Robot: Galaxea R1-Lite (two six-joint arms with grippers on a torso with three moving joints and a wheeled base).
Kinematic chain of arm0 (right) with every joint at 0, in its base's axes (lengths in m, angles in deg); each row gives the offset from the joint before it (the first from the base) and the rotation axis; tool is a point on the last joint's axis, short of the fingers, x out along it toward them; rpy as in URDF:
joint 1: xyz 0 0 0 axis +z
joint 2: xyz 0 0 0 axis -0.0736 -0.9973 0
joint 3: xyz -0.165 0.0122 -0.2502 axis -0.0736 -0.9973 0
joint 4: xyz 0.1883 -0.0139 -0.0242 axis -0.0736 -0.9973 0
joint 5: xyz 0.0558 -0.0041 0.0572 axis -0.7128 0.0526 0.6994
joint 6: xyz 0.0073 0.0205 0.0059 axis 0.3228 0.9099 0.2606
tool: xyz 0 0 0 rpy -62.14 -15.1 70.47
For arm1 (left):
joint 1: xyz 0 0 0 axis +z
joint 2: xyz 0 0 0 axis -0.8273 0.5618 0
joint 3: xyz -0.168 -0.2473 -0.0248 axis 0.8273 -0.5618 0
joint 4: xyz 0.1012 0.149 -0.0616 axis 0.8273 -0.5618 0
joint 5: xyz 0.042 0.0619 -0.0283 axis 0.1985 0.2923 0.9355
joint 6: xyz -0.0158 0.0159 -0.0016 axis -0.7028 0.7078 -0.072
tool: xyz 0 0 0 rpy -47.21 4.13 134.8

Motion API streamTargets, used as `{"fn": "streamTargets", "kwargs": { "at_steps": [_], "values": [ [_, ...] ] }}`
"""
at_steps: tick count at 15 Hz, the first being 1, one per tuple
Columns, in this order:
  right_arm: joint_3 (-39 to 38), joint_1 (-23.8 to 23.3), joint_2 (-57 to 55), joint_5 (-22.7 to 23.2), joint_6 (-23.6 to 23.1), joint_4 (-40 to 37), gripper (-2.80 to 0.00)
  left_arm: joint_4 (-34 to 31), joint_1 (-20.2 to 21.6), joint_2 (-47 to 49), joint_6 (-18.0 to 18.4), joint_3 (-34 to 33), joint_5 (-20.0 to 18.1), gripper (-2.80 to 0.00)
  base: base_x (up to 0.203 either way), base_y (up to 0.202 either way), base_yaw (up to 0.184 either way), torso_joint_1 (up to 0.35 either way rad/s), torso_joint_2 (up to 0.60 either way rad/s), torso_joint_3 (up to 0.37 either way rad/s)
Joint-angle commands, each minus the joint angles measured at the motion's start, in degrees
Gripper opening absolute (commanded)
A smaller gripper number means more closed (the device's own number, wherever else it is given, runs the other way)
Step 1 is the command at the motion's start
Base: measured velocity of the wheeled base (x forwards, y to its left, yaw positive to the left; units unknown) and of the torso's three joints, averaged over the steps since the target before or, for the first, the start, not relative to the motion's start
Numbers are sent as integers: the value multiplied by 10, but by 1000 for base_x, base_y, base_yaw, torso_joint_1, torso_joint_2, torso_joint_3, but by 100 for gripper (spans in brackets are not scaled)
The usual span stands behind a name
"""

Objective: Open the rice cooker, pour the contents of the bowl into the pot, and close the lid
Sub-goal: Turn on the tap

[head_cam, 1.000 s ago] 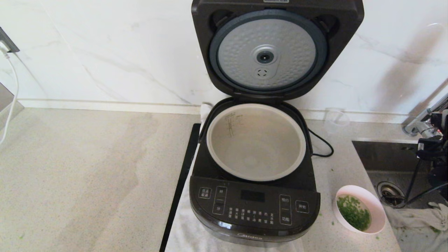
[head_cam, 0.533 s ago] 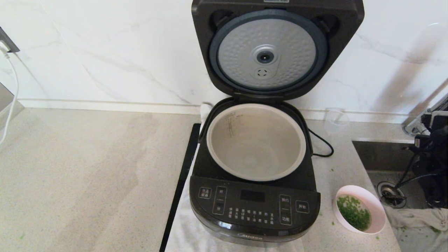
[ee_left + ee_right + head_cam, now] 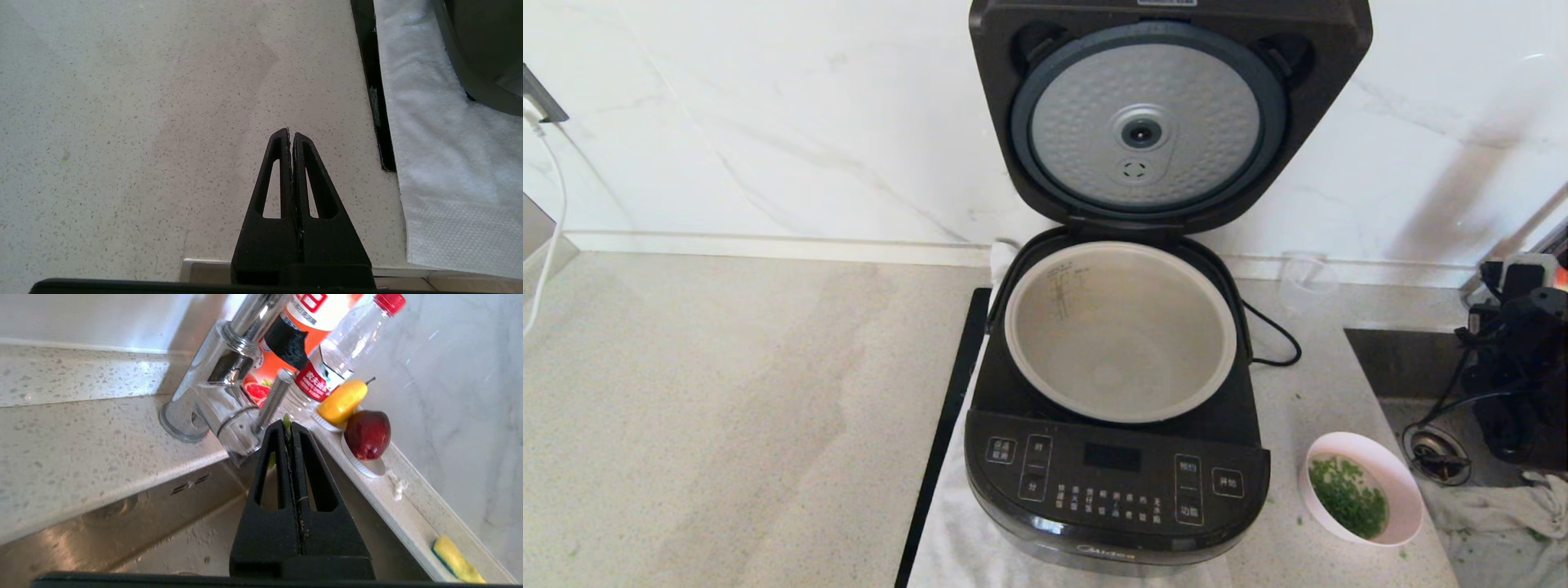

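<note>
The black rice cooker (image 3: 1117,490) stands mid-counter with its lid (image 3: 1168,114) swung upright, the dimpled silver plate facing me. The grey-beige pot (image 3: 1121,327) inside looks empty. To the cooker's right, near the front edge, sits the pink bowl (image 3: 1364,488) with chopped green contents (image 3: 1347,496) in water. My right arm (image 3: 1523,367) hangs over the sink, beyond the bowl. The right gripper (image 3: 289,426) is shut, with small green bits stuck at its tips, and points at the faucet corner. The left gripper (image 3: 291,134) is shut over bare counter left of the cooker.
A sink (image 3: 1413,359) with a faucet (image 3: 229,375) and a crumpled cloth (image 3: 1494,523) lies right of the bowl. Bottles, a yellow pear (image 3: 342,401), a red apple (image 3: 367,434) and a sponge (image 3: 455,559) line its ledge. A clear measuring cup (image 3: 1305,282) stands behind. A white towel (image 3: 441,163) underlies the cooker.
My right arm has shifted leftward over the sink, closer to the counter. The cooker, lid and bowl have not moved.
</note>
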Motion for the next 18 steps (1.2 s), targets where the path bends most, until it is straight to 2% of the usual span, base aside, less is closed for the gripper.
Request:
{"fn": "streamTargets", "kwargs": {
  "at_steps": [1, 9, 18],
  "values": [
    [29, -4, -27, -2, -11, 5, -280, 0, 0, 0, 0, 0, 0, -280, 0, 0, 0, 0, 0, 0],
    [103, -13, -69, -7, -62, 5, -280, 0, 0, 0, 0, 0, 0, -280, 0, 0, 0, 0, 0, 0],
    [151, -32, -86, -7, -78, 5, -280, 0, 0, 0, 0, 0, 0, -280, 0, 0, 0, 0, 0, 0]
  ]
}}
